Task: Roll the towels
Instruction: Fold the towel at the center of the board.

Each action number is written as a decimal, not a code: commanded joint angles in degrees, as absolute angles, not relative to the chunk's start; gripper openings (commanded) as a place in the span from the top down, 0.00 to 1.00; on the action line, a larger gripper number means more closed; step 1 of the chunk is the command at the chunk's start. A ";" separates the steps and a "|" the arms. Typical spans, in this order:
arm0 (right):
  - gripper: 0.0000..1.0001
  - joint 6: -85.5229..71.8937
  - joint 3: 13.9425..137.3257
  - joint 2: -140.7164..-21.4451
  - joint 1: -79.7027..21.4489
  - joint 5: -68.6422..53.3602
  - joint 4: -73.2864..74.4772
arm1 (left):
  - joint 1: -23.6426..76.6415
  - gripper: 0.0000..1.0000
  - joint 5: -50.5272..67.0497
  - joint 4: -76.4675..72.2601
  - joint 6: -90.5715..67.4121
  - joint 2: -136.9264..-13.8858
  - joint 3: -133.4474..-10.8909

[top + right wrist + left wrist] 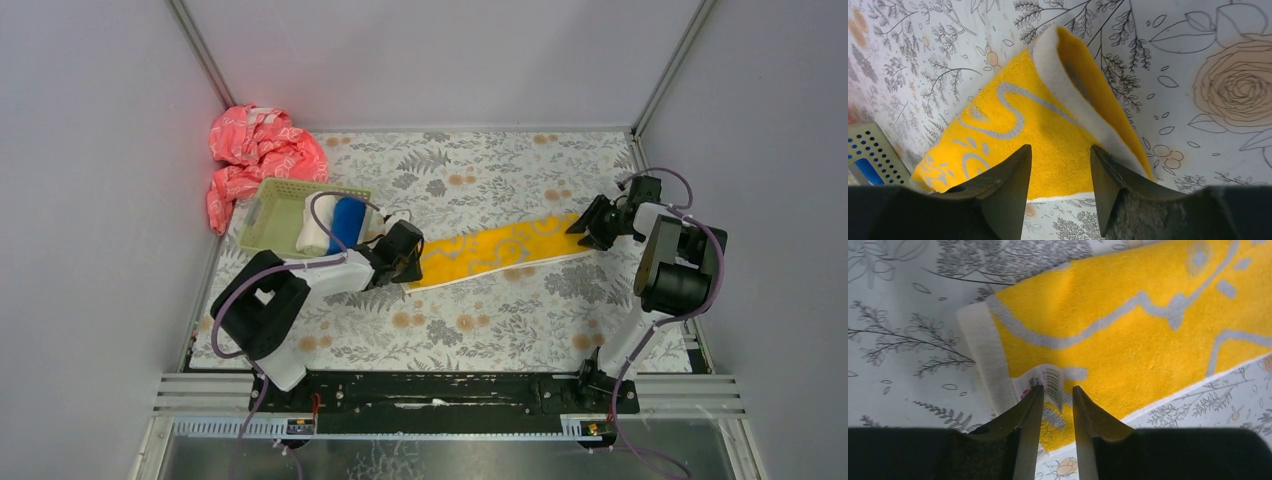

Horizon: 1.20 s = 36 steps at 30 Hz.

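The yellow-orange towel (500,250) with a grey pattern lies stretched flat on the table between my two grippers. My left gripper (408,262) hovers at its near-left end with its jaws a narrow gap apart (1058,387). The towel's white label (1050,377) stands up between them, against the left finger. My right gripper (585,228) is open (1060,147) over the towel's other end (1048,125), where the white hem (1068,85) curls over. A rolled cream-white towel (315,228) and a rolled royal blue towel (347,222) lie in the basket.
The pale green perforated basket (265,215) stands at the table's left, just behind my left arm. A pink-red patterned cloth (260,150) is bunched in the far left corner. Grey walls close in on three sides of the floral tablecloth (480,320).
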State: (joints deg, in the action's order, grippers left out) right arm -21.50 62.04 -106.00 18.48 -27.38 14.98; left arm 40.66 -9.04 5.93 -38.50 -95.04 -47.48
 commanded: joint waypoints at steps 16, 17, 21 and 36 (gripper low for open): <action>0.39 -11.87 70.76 -100.31 16.69 -14.46 22.95 | 36.39 0.60 -6.07 18.46 -35.00 -90.51 -53.12; 0.39 -10.71 71.45 -100.66 16.03 -13.13 23.98 | 36.39 0.59 -6.14 18.81 -34.72 -90.14 -53.74; 0.39 -6.14 73.12 -102.82 12.77 -6.75 27.07 | 36.26 0.56 -6.20 21.00 -33.49 -89.57 -56.72; 0.47 1.62 76.63 -112.78 7.70 -2.42 35.12 | 35.15 0.45 -6.92 23.07 -32.14 -86.88 -57.41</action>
